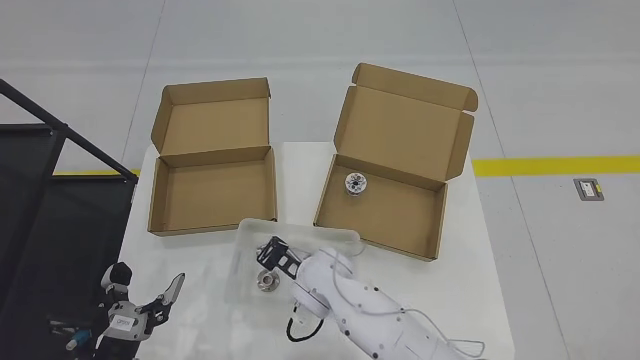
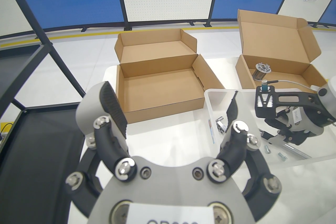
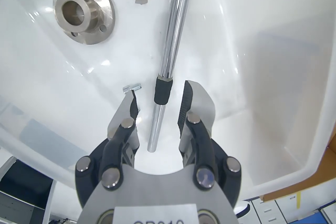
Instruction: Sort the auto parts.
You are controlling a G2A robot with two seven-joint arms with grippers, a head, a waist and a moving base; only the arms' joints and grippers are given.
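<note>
- The right gripper (image 3: 160, 92) is down inside the white tray (image 3: 288, 78); its fingers are released, one on each side of the chrome rod (image 3: 176, 25) at its black band, with gaps on both sides.
- A round flange (image 3: 84, 17) lies in the tray beside the rod, and a small bolt (image 3: 132, 88) sits just at one fingertip.
- The left gripper (image 2: 170, 95) hangs over the bench (image 1: 295, 175) at its near left corner (fingers spread wide, holding nothing).
- The left box (image 1: 212, 195) and the right box (image 1: 400, 210) stand open beyond the tray; a round metal part (image 1: 354, 182) sits in the right one.
</note>
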